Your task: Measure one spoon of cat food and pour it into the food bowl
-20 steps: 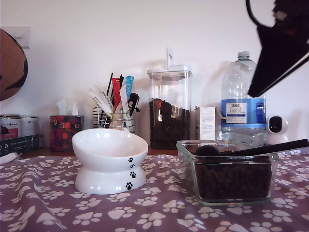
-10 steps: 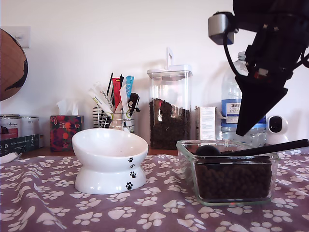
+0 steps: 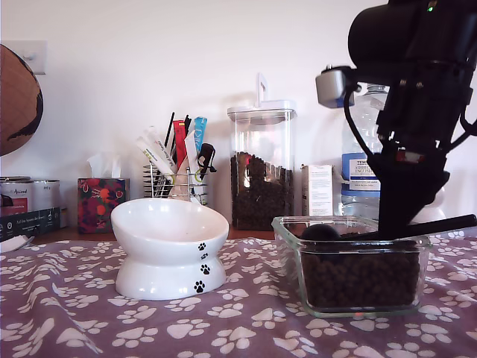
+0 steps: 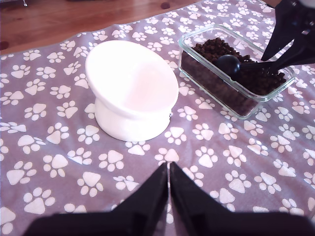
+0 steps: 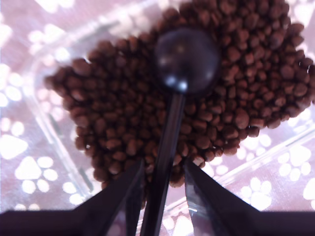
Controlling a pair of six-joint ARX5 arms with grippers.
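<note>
Now my second gripper (image 5: 161, 187) straddles the spoon (image 5: 170, 123) handle, jaws spread; my first gripper (image 4: 168, 189) hangs pressed together.

One glossy white ceramic paw-print bowl (image 3: 170, 246), one black plastic scoop (image 5: 173, 98), one square clear glass dish (image 3: 353, 267), one tall clear lidded canister (image 3: 261, 165), one plastic water bottle (image 3: 367, 160).

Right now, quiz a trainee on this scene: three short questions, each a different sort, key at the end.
1. True or false: the food bowl already holds kibble.
2. Where does the spoon lie? A) in the glass dish B) on the cloth C) in the wire caddy
3. Fill in: the fingers of my second hand straddle the spoon's ____.

Key: 1 false; 2 A; 3 handle.
</note>
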